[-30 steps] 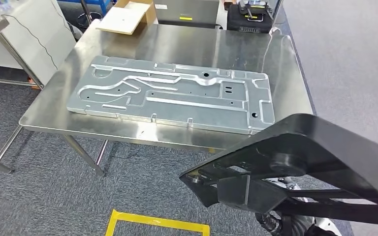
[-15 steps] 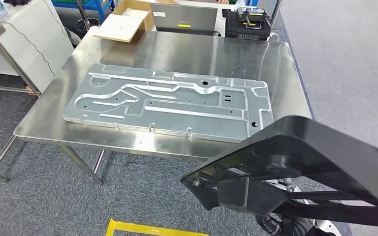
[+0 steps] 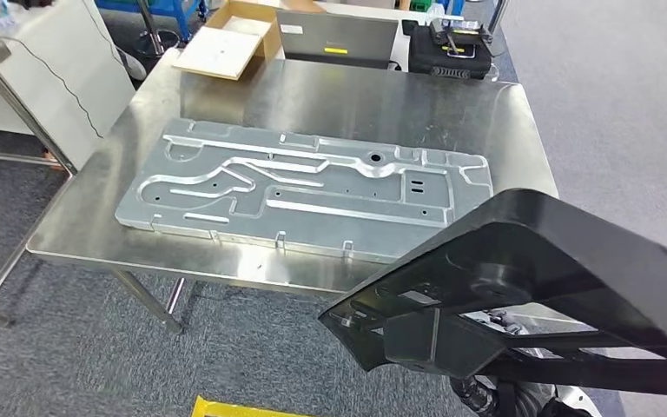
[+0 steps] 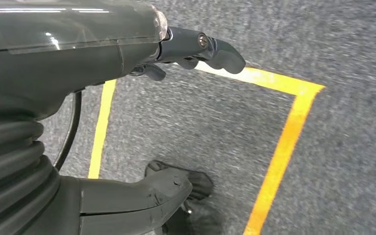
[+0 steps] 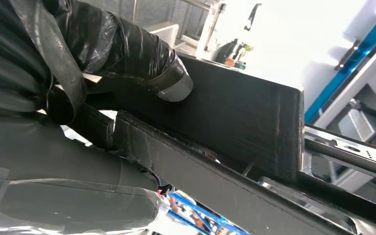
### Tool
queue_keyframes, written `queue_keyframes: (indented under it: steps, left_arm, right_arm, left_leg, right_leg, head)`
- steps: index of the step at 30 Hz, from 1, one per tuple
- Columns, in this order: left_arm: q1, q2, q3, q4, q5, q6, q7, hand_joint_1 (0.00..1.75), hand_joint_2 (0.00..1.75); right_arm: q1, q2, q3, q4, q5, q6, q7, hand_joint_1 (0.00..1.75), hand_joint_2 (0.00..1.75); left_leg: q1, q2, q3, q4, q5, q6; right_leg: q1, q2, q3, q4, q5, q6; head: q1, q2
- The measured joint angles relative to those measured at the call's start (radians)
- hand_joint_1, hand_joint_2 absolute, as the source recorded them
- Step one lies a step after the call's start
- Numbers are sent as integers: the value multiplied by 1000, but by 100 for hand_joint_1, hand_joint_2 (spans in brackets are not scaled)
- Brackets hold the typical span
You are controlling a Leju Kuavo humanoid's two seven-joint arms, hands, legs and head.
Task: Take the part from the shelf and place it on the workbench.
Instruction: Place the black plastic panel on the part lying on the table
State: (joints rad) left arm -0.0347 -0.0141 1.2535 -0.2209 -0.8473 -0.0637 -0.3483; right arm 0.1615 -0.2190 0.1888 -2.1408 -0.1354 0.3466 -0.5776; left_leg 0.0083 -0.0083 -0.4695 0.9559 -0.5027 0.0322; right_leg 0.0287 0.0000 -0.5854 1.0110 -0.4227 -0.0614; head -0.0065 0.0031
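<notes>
The whole head view has shifted, so the camera moved nearer the table point(image 3: 486, 130); delivery looks close. The black part point(image 3: 530, 287), not yet over the table, hangs before its near edge, right hand point(image 5: 103, 54) fingers clamped on it. Left hand point(image 4: 142, 54) fingers apart, holding nothing. Beyond the table, an open cardboard box point(image 3: 226, 39); contents unclear.

One black part point(image 3: 538, 261) is held in the right hand point(image 5: 127, 54). Ahead of that hand is one shiny metal table point(image 3: 495, 113). One big grey metal plate point(image 3: 304, 187) lies on it. Past it are one cardboard box point(image 3: 226, 39) and one black case point(image 3: 452, 43).
</notes>
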Motion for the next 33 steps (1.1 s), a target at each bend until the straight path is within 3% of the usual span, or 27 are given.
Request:
queue_keyframes:
  steps: [2,4,5,6,8,9,10,11,13,15,18,20,21,24,25,26,27,29,30,33]
  left_arm:
    - [-1,-6,0,2,0,0,0,0,175]
    - [-5,-10,1,3,-1,0,-1,0,175]
    - [-7,-8,1,3,-1,-1,-1,0,175]
    - [-8,-7,1,3,-2,-1,-2,0,175]
    - [-8,-4,1,3,-2,-2,-2,0,175]
    - [-6,-2,1,3,-2,-2,-2,0,175]
    - [-5,-1,2,3,-2,-2,-2,0,175]
    - [-4,0,2,3,-2,-2,-2,0,175]
    - [-3,2,2,3,-3,-2,-2,0,175]
    - [-4,2,2,3,-6,-3,-2,0,175]
    - [-5,3,2,3,-18,-6,-3,0,175]
    - [-6,4,2,3,-29,-12,-5,0,175]
    - [-8,5,1,3,-34,-16,-7,0,175]
    - [-14,10,-1,3,-49,-22,-11,0,175]
    - [-15,12,-2,3,-53,-25,-12,0,175]
    - [-16,13,-2,3,-57,-27,-12,0,175]
    - [-17,14,-3,3,-61,-29,-12,0,175]
    - [-23,16,-5,3,-68,-33,-12,0,175]
    - [-27,16,-6,3,-71,-34,-12,0,175]
    - [-30,21,-9,3,-84,-41,-13,0,175]
  right_arm:
    - [1,0,0,0,0,0,0,175,175]
    - [0,-1,0,-3,1,-1,-1,175,175]
    - [0,-2,0,-4,1,-2,-1,175,175]
    - [-1,-2,0,-5,1,-2,-1,175,175]
    - [-1,-2,0,-5,1,-2,-1,175,175]
    - [-1,-2,0,-5,2,-1,0,175,175]
    - [-1,-2,0,-4,2,-1,0,175,175]
    - [-2,-2,0,-4,2,-1,0,175,175]
    - [-8,-2,-2,-2,2,-4,4,175,175]
    - [-24,-5,-11,0,8,-18,15,175,175]
    - [-75,-23,-45,11,42,-67,42,175,175]
    - [-135,-47,-74,24,84,-102,71,175,175]
    - [-175,-63,-87,36,112,-118,93,175,175]
    - [-308,-114,-112,96,220,-161,174,175,175]
    - [-346,-129,-114,120,265,-170,202,175,175]
    - [-387,-144,-110,149,319,-178,231,175,175]
    - [-432,-159,-100,182,375,-185,259,175,175]
    - [-526,-186,-66,257,469,-202,304,175,175]
    - [-568,-197,-45,291,507,-210,323,175,175]
    - [-682,-211,43,397,646,-208,394,175,175]
  left_leg:
    - [-1,0,9,-3,-2,-2]
    - [-3,1,21,7,-4,-15]
    - [-3,1,11,36,-14,-21]
    - [-2,2,-9,86,-32,-28]
    - [1,2,-88,220,-90,-37]
    - [3,3,-125,267,-106,-42]
    - [5,3,-149,284,-104,-47]
    - [8,3,-154,261,-77,-51]
    - [14,4,-122,139,18,-58]
    - [15,6,-94,40,58,-55]
    - [14,9,-92,24,66,-28]
    - [16,9,-93,24,71,-17]
    - [18,10,-94,23,72,-13]
    - [18,13,-98,24,71,-9]
    - [18,13,-98,24,70,-9]
    - [18,11,-97,24,69,-9]
    - [19,10,-94,24,68,-10]
    - [18,7,-90,24,67,-14]
    - [18,5,-92,24,67,-17]
    - [16,1,-100,20,71,-35]
  right_leg:
    - [7,5,2,-15,5,-11]
    - [12,11,24,-50,4,-28]
    - [9,10,39,-65,2,-33]
    - [6,9,57,-79,-1,-35]
    - [0,7,75,-82,-14,-28]
    - [-1,7,82,-81,-22,-23]
    - [-3,7,90,-79,-29,-17]
    - [-5,7,99,-77,-37,-12]
    - [-10,7,117,-72,-53,1]
    - [-11,9,125,-65,-68,15]
    - [-7,10,121,-56,-82,27]
    - [-10,8,106,-22,-105,39]
    - [-15,7,83,25,-131,48]
    - [-31,5,-31,230,-212,70]
    - [-35,5,-55,264,-211,73]
    - [-38,4,-63,261,-188,74]
    - [-41,4,-51,218,-147,73]
    - [-42,6,-2,78,-57,67]
    - [-39,6,19,22,-33,64]
    - [-31,7,28,-28,-28,55]
  head:
    - [0,0]
    - [0,0]
    - [0,0]
    - [1,0]
    - [1,0]
    - [1,0]
    - [0,0]
    - [0,0]
    - [0,0]
    - [0,0]
    - [1,0]
    - [1,0]
    - [1,0]
    - [1,0]
    - [1,0]
    - [1,0]
    - [1,0]
    - [1,0]
    - [1,0]
    - [1,0]
